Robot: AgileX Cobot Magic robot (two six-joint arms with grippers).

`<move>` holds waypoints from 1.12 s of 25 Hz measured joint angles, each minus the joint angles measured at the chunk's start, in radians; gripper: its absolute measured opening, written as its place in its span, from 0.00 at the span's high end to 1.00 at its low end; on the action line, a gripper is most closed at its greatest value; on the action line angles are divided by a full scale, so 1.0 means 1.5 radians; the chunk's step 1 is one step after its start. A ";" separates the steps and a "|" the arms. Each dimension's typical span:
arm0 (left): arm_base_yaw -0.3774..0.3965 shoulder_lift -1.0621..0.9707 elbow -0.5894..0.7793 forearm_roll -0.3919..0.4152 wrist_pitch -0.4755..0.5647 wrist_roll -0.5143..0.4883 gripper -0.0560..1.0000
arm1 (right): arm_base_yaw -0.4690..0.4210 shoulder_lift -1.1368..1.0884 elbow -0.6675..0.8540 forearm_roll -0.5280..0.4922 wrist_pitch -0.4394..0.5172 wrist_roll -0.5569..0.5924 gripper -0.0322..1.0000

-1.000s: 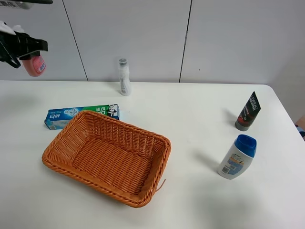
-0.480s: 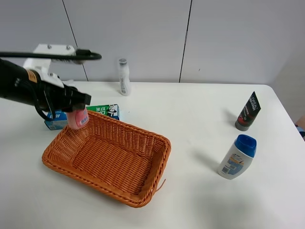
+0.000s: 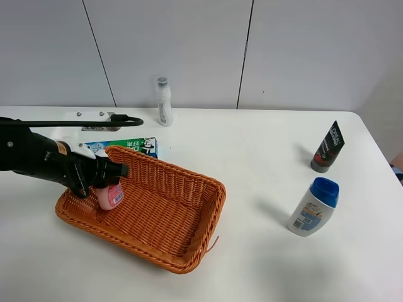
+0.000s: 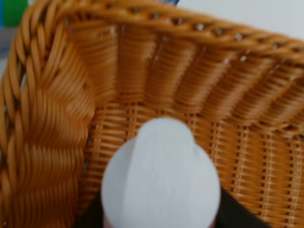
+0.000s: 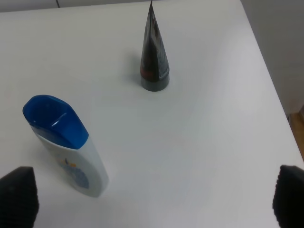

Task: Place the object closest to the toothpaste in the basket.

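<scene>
The green and blue toothpaste box [image 3: 129, 145] lies behind the orange wicker basket [image 3: 189, 251]. My left gripper [image 3: 104, 178] is shut on a pink bottle [image 3: 111, 195] with a white cap and holds it inside the basket's left end, at or just above the floor. The left wrist view shows the white cap [image 4: 160, 175] between the fingers, with the basket's wall [image 4: 142, 61] behind it. My right gripper [image 5: 154, 197] is open and empty above the table's right side; it is out of the exterior view.
A white bottle [image 3: 164, 102] stands at the back by the wall. A black tube [image 3: 327, 148] [image 5: 154, 52] stands at the right. A white bottle with a blue cap [image 3: 313, 206] [image 5: 66, 147] stands in front of it.
My left arm has carried the pink bottle from high at the far left down and rightward, over the basket's rim and into its left end.
</scene>
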 joint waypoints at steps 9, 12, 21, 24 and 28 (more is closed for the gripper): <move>0.000 -0.013 0.000 -0.006 -0.035 -0.005 0.02 | 0.000 0.000 0.000 0.000 0.000 0.000 0.01; 0.000 -0.062 0.000 -0.014 -0.079 -0.005 0.01 | 0.000 0.000 0.000 0.000 0.000 0.000 0.01; 0.071 -0.302 -0.077 0.064 -0.034 0.018 0.01 | 0.000 0.000 0.000 0.000 0.000 0.000 0.01; 0.114 -0.400 -0.101 0.126 0.057 0.020 0.01 | 0.000 0.000 0.000 0.000 0.000 0.000 0.01; 0.176 -0.530 -0.110 0.208 0.194 0.023 0.01 | 0.000 0.000 0.000 0.000 0.000 0.000 0.01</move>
